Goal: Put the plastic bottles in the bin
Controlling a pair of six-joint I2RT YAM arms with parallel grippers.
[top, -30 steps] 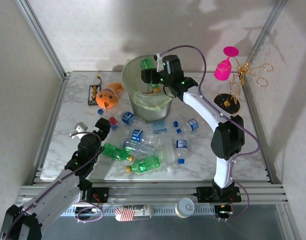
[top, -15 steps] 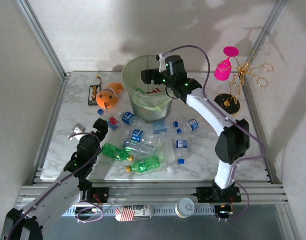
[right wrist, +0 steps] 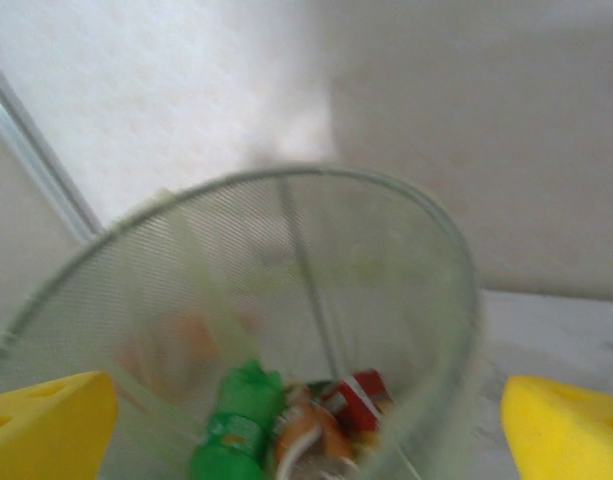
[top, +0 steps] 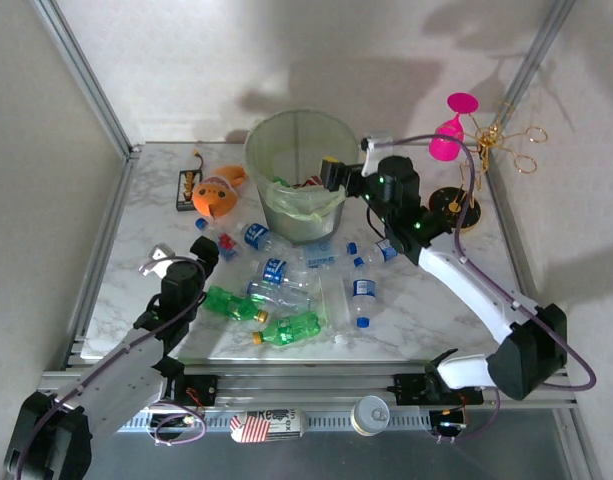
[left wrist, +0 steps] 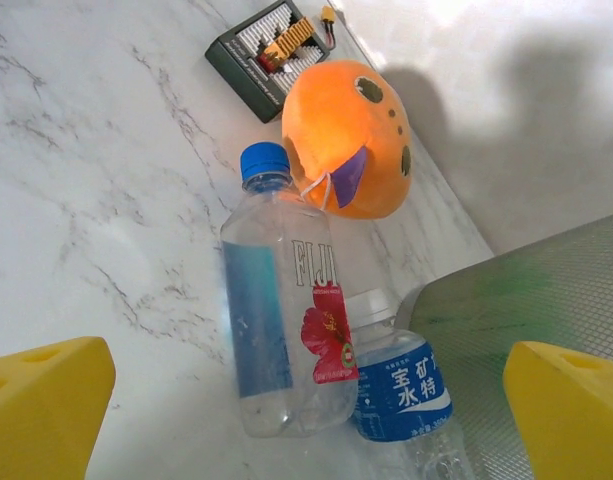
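Deposit complete: right gripper (top: 333, 176) released, empty, withdrawn from bin.
Green plastic bottle (right wrist: 236, 425) lies inside the tall pale-green translucent bin (top: 271, 150) ahead of it; many bottles remain on the bench (top: 416, 300).

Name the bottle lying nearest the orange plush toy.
The clear Fiji bottle with the red flower label: its blue cap lies right by the orange plush toy. The white-capped bottle beside it lies farther off.
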